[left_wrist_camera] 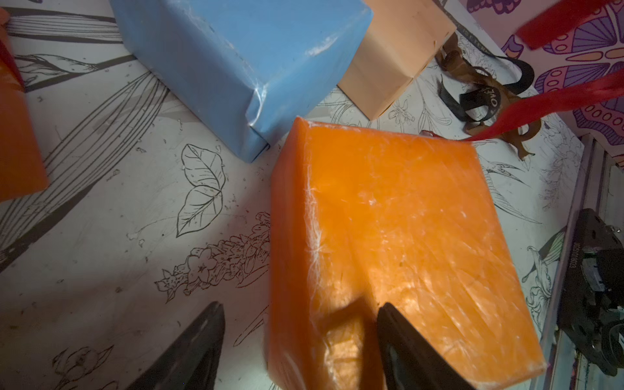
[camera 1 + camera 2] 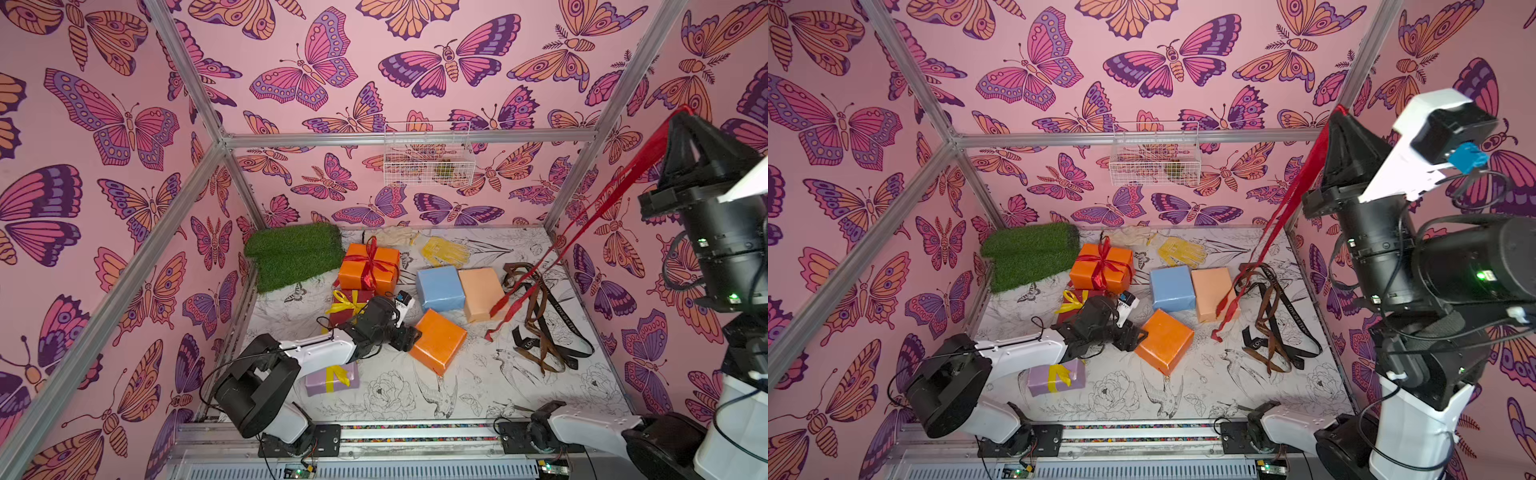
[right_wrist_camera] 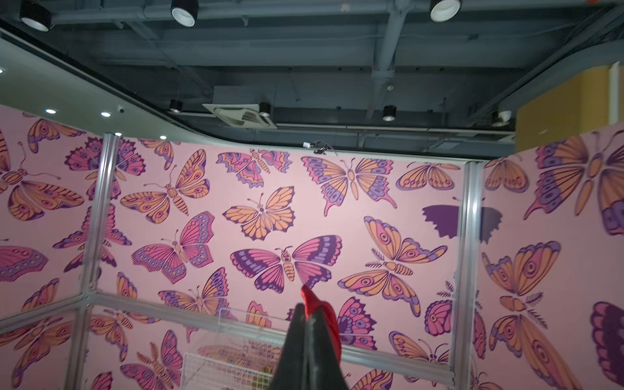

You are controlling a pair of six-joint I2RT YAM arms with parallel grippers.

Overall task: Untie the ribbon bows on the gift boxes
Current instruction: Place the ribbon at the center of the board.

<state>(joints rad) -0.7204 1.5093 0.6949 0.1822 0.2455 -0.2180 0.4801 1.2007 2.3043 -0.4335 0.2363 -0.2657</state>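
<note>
Right gripper (image 3: 305, 315): clamped on red ribbon (image 2: 1308, 166), held high, tail reaching tabletop (image 2: 478, 382) beside peach box (image 2: 478, 291). Left gripper (image 1: 300, 344): wide, straddling bare orange box (image 2: 438, 340). Best released over loose ribbon pile (image 2: 536, 307).

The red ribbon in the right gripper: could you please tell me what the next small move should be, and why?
Probably the right gripper should swing over the loose brown and black ribbons and open. The red ribbon it pinches hangs clear of the bare orange box, ends dangling by the peach box, so nothing seems left to pull.
</note>
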